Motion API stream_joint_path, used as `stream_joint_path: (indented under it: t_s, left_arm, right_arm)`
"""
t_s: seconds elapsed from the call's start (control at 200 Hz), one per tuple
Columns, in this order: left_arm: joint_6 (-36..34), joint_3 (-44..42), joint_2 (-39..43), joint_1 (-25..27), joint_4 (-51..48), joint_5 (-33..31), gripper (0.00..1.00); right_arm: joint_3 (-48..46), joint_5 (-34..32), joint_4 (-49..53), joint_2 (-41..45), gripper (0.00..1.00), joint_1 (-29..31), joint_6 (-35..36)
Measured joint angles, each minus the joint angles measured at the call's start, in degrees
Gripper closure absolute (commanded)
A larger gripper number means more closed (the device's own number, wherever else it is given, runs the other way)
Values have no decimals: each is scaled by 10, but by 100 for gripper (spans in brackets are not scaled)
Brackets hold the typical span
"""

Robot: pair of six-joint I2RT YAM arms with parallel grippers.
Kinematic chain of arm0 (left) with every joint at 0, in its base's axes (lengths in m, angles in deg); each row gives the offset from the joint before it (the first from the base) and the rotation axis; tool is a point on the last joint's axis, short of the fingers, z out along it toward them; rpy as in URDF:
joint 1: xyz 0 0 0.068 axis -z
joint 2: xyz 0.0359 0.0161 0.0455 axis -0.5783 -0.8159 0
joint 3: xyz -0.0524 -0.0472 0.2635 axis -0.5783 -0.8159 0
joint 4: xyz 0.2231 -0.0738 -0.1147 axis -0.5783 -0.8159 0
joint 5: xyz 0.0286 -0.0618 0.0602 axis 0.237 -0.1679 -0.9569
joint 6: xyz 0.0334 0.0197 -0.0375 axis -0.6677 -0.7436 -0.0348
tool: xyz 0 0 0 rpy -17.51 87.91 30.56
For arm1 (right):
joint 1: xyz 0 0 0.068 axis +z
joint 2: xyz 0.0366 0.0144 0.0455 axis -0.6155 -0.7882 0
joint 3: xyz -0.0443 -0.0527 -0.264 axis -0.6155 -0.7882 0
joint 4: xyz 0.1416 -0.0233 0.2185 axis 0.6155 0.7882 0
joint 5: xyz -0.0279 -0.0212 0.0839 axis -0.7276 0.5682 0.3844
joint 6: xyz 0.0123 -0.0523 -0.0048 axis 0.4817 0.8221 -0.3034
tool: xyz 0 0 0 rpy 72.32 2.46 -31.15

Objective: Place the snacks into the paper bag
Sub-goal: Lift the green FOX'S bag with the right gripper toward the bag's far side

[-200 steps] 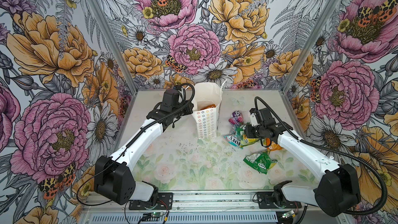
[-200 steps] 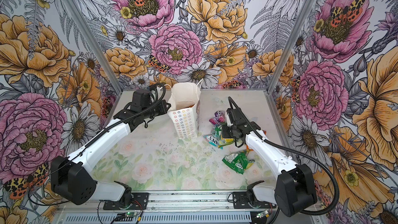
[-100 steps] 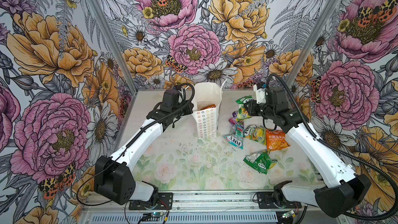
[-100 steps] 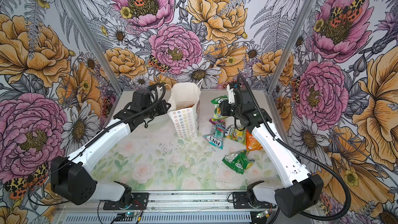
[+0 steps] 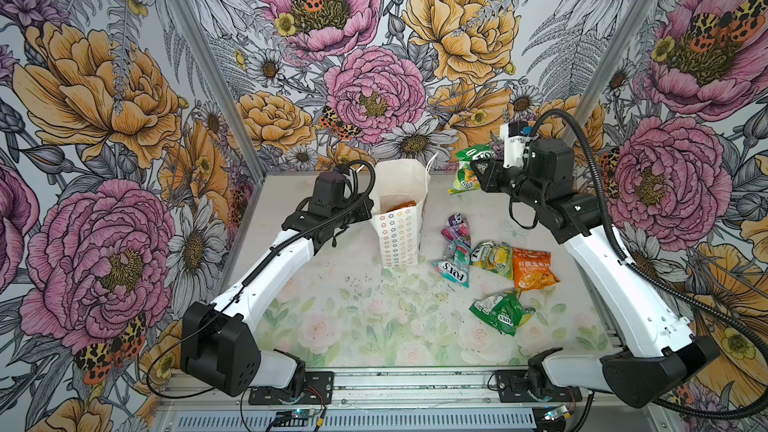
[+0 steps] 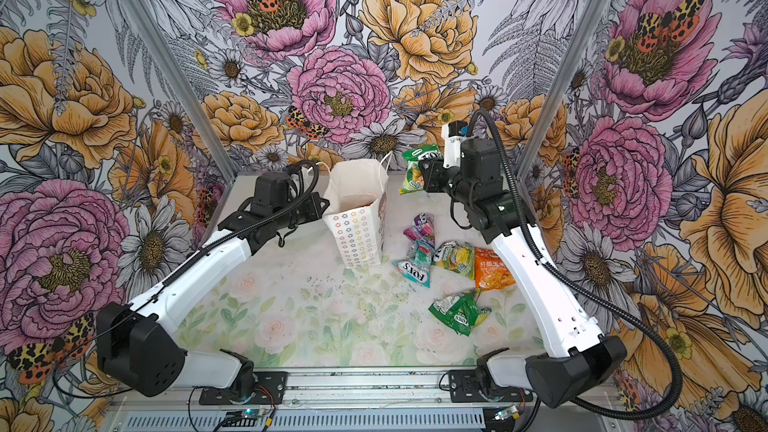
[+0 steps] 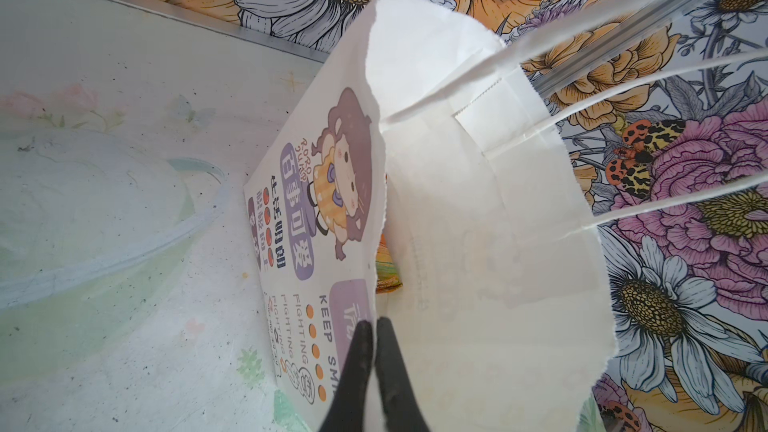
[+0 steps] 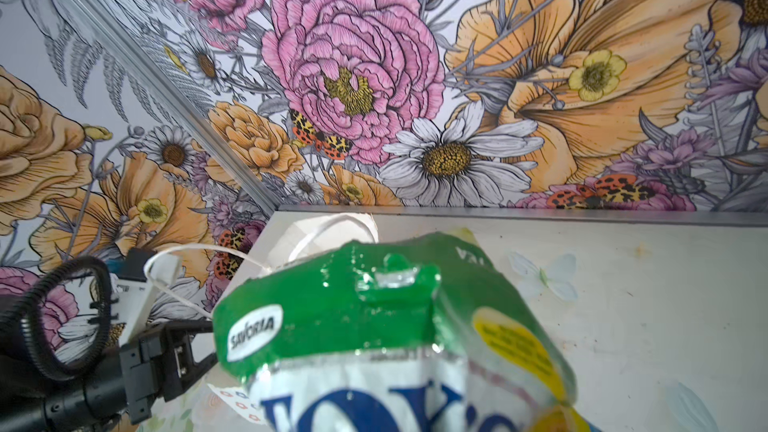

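Pretty sure this is a robotics lab test cell, not anyone's home. Floral-print panels (image 5: 374, 89) wall in the table (image 5: 353, 326) on three sides around the left gripper (image 7: 375, 328) and right gripper (image 5: 478, 170), joined by bare aluminium posts (image 5: 208, 64). Back behind both grippers, the arm bases (image 5: 220, 351) bolt onto a metal rail (image 5: 415, 388) with a small circuit board (image 5: 297, 425) and loose wires.

We see the bench (image 5: 332, 326) carrying a bag (image 5: 399, 238) upright near its far edge and five packets (image 5: 492, 257) lying toward its right edge.
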Motion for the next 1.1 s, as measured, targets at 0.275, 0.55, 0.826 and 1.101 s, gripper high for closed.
stream_joint_path:
  t_s: [0.275, 0.55, 0.826, 1.101]
  left_arm:
    - [0, 0, 0, 0, 0, 0, 100]
    - [5, 0, 0, 0, 0, 0, 100]
    - [10, 0, 0, 2, 0, -1, 100]
    - [15, 0, 0, 4, 0, -3, 100]
  right_arm:
    - [62, -3, -47, -51, 100, 64, -4]
    - [91, -22, -90, -101, 100, 130, -15]
    - [82, -75, -159, -123, 100, 143, -76]
    - [80, -99, -186, -141, 100, 156, -118]
